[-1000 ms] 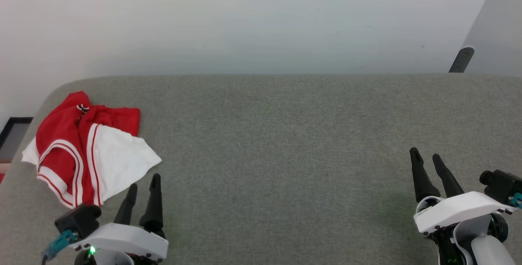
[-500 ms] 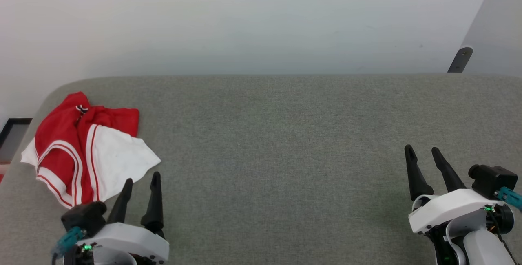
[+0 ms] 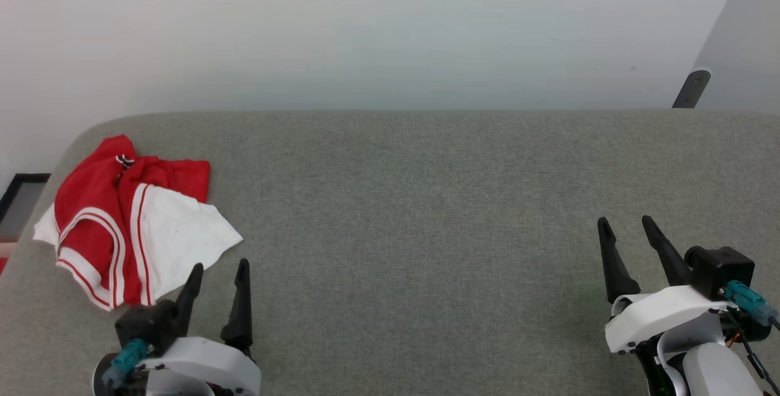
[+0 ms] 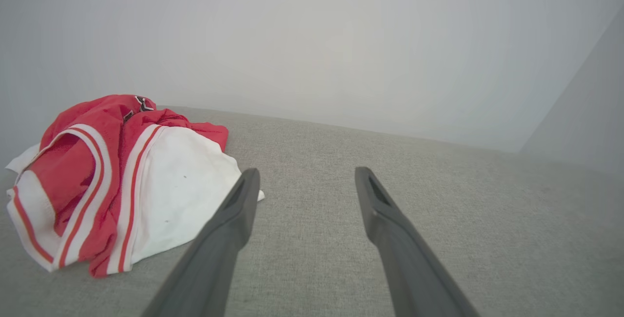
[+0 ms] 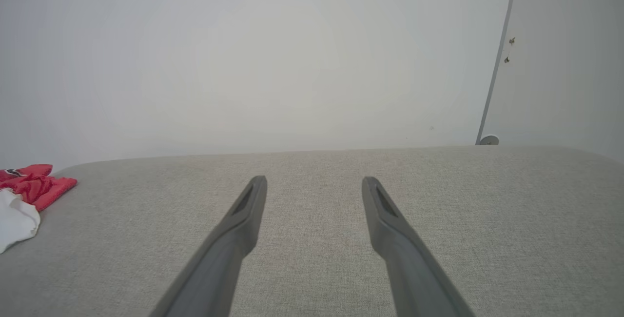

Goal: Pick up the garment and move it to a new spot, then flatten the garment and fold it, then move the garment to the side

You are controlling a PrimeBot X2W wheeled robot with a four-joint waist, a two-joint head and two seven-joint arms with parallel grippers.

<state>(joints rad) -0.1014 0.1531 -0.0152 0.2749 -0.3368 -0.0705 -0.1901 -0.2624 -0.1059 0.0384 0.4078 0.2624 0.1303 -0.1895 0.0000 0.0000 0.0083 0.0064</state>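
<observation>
Just beside garment, left tool open, empty, right tool likewise

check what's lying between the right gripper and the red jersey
Nothing stands there: only bare grey cushion stretches between the open right gripper and the red jersey. The head view shows it plainly, the right wrist view too.

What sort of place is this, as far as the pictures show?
Probably a plain indoor robot-testing room, not a home: a grey fabric-covered work surface stands before a bare white wall, and a crumpled red-and-white jersey lies at its left end.
</observation>
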